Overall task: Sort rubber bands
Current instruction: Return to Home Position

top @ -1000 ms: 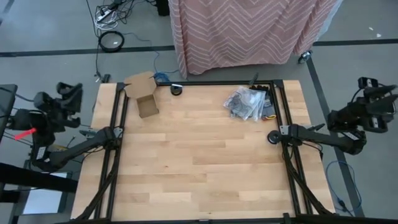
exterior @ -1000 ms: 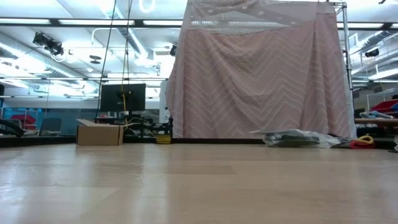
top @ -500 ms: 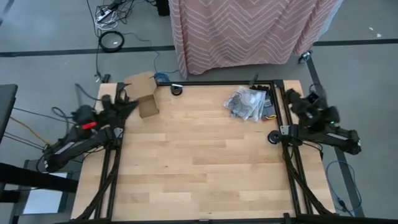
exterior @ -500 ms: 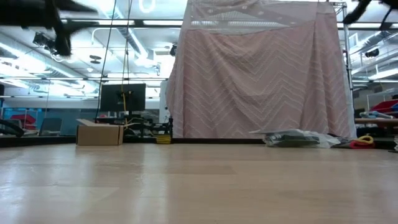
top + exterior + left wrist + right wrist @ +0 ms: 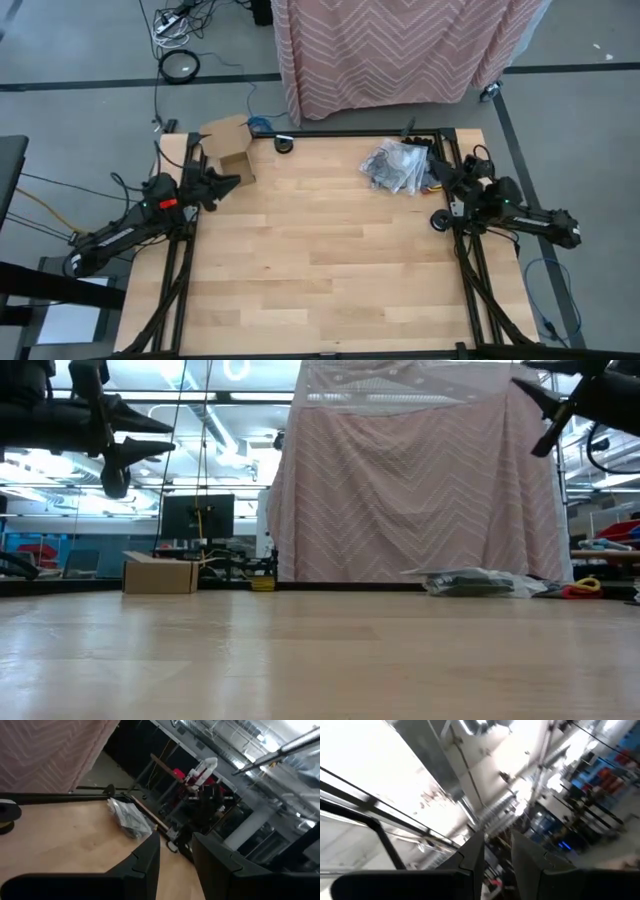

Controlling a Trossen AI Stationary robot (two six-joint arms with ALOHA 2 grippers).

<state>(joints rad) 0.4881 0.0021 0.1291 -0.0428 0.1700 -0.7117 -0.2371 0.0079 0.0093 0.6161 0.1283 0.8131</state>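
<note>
Table (image 5: 320, 280): no loose bands seen on it. Rubber bands (image 5: 392, 172) show only as dark stuff inside the clear bags (image 5: 408, 152), piled at far edge, R side. Single loops too small to tell.

R gripper (image 5: 443, 170) just beside pile, on its outer side, up in the air per low view. Pile lies toward table centre from it. R arm nearer by far. L gripper (image 5: 226, 184) well apart across the table, just beside box (image 5: 232, 162), raised too.

L fingers (image 5: 150, 862): narrow gap betw. them, nothing held. R fingers (image 5: 476, 854): same, slightly apart, empty. R wrist cam looks at ceiling, so that gripper tilts upward.

Pile: flat, low, long axis approx along far edge w/ slight slant. Blob-ish, no clear pointing end.

Judgement: sorting not begun yet; bag seal can't be confirmed. Next = both arms stay poised over the table's sides. R should stay beside pile, hardly moving, w/o snagging bags.
</note>
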